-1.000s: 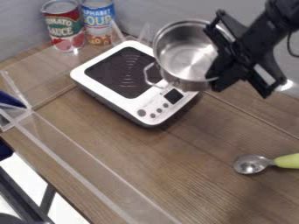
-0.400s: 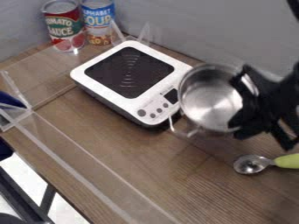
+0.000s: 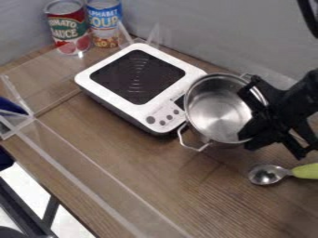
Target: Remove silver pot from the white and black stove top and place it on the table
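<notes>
The silver pot (image 3: pixel 218 110) is tilted, its open mouth facing left toward the camera. It hangs just right of the stove top (image 3: pixel 145 84) with its lower handle close to the table (image 3: pixel 137 177). My black gripper (image 3: pixel 265 112) comes in from the right and is shut on the pot's right rim. The stove top's black cooking surface is bare. Whether the pot's lower edge touches the wood I cannot tell.
Two labelled food cans (image 3: pixel 84 25) stand at the back left behind the stove top. A spoon with a green handle (image 3: pixel 281 173) lies on the table at the right, just below the gripper. Clear plastic barriers (image 3: pixel 50 112) run along the table's left and front edges.
The gripper has carried the pot down and to the right, off the stove top's right side, then slightly back left and lower toward the table.
</notes>
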`<state>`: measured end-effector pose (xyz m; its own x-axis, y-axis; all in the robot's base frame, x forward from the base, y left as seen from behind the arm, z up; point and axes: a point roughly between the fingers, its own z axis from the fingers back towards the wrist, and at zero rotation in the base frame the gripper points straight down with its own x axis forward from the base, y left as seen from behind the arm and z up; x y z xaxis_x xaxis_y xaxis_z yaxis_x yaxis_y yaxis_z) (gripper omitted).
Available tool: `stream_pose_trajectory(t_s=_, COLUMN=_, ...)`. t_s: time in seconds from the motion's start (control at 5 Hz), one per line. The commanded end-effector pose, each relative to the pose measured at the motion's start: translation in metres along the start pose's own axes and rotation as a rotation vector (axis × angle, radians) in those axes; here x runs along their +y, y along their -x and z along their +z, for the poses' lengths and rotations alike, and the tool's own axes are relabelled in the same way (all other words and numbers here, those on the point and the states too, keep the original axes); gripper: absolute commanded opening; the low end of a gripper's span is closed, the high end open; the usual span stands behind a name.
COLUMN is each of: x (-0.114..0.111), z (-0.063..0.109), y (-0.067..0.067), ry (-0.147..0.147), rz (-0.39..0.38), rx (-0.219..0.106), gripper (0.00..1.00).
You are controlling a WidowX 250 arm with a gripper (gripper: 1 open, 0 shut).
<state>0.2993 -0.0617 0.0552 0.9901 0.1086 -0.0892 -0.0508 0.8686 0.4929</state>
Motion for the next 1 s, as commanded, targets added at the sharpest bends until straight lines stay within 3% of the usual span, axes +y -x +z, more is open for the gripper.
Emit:
stream_pose_trajectory(t_s=0.0, x=0.001, z=0.013, y=-0.012, ry=0.014, rz=0.066, rx=-0.035, gripper=0.00)
stream_pose_trajectory(t_s=0.4, x=0.013, z=0.000, y=-0.021, ry=0.018, rz=0.157, rx=0.008, gripper=0.00)
stream_pose_trajectory(t_s=0.8, x=0.036, z=0.026, y=-0.018, ry=-0.020, rz=0.216, rx=-0.032, gripper=0.00)
